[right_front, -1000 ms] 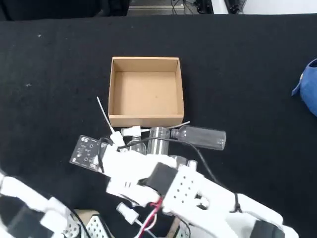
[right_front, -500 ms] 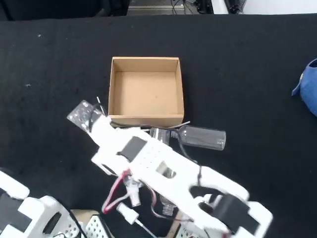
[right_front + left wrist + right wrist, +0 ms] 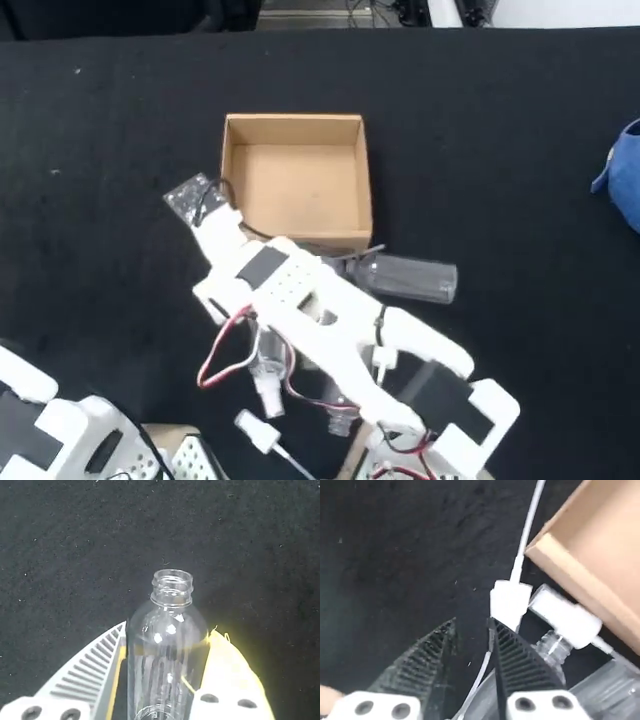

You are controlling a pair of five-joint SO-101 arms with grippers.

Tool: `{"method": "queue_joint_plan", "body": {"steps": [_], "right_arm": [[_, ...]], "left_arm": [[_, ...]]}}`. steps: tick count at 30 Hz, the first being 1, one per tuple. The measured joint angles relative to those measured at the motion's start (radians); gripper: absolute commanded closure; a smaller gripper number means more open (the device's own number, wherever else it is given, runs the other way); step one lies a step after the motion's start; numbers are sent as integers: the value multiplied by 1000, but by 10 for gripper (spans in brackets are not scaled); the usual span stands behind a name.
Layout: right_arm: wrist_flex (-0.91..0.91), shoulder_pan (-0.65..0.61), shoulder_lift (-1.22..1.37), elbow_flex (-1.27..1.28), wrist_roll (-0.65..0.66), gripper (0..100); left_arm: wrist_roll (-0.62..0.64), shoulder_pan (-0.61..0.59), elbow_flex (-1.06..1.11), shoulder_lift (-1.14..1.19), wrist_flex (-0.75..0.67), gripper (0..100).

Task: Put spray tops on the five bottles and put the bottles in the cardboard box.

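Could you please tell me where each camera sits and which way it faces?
High view: fixed above the table, looking down on the cardboard box; the right arm shows beside it.
Left wrist view: on the left wrist, looking along the left gripper, jaws shut on an uncapped bottle.
Right wrist view: on the right wrist, looking past the right gripper, jaws open, at a spray top.
Shared: high and right wrist views both show the cardboard box.

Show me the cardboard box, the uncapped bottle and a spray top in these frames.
cardboard box [image 3: 296, 188]: high view, bare floor inside the box.
uncapped bottle [image 3: 171, 586]: left wrist view, threaded neck.
spray top [image 3: 509, 599]: right wrist view, white head.
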Motion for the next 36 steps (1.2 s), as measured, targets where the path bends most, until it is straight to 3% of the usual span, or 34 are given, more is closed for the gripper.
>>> {"method": "queue_joint_plan", "body": {"steps": [15,20,36], "right_arm": [[-68,37,109,-2,0,917],[-41,38,75,-2,0,819],[-81,38,123,-5,84,848]], "left_arm": [[0,0,0,0,0,970],[0,0,0,0,0,970],[0,0,0,0,0,970]]}}
